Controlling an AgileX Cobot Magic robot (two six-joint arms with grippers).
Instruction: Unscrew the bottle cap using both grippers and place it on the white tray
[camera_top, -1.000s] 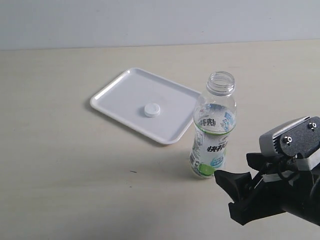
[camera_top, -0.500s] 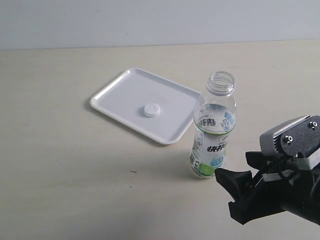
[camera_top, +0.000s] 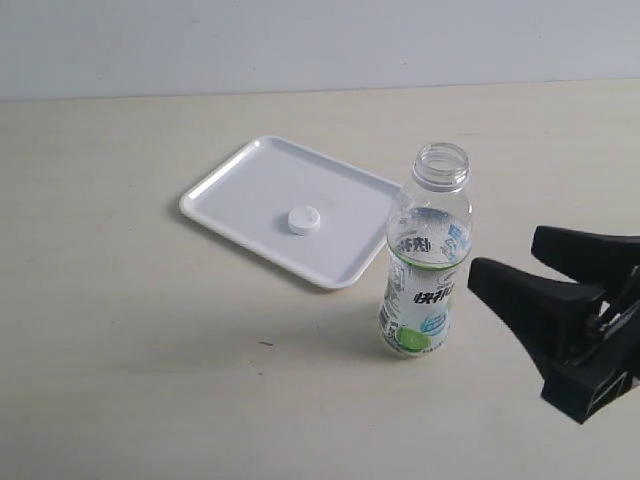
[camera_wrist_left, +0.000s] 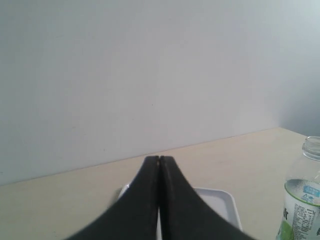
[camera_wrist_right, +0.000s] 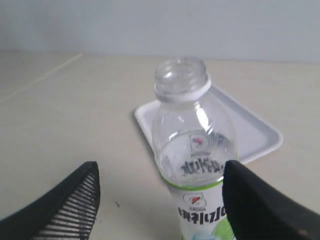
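reading the exterior view as a clock face with the bottle at its centre: nearest the camera, at about 4 o'clock, the right gripper (camera_top: 505, 255) hangs with its black fingers spread wide and nothing between them. it is just beside the bottle (camera_top: 425, 270) and does not touch it. in its own wrist view the two fingers frame the bottle with open space only on the left, the right finger overlapping the bottle's edge.

the bottle stands upright on the table (camera_top: 120, 380), unsupported, its neck bare and open.

farther back, at about 10 o'clock, lies the white tray (camera_top: 215, 185), its near corner just beside the bottle. the bottle cap (camera_top: 302, 220) sits flat on the tray floor, near the tray's middle, apart from the rim and from both grippers.

the left gripper (camera_wrist_left: 159, 159) is outside the exterior view. its wrist view shows the fingers pressed together, empty, raised above the table, with the tray beyond them and the bottle off to one side.

as i judge it, the unscrewing and the placing are both done, and the step in hand is the withdrawal. the next move calls for taking the right gripper away toward 4 o'clock, clear of the bottle, since an open, unheld bottle would likely tip at a light knock.
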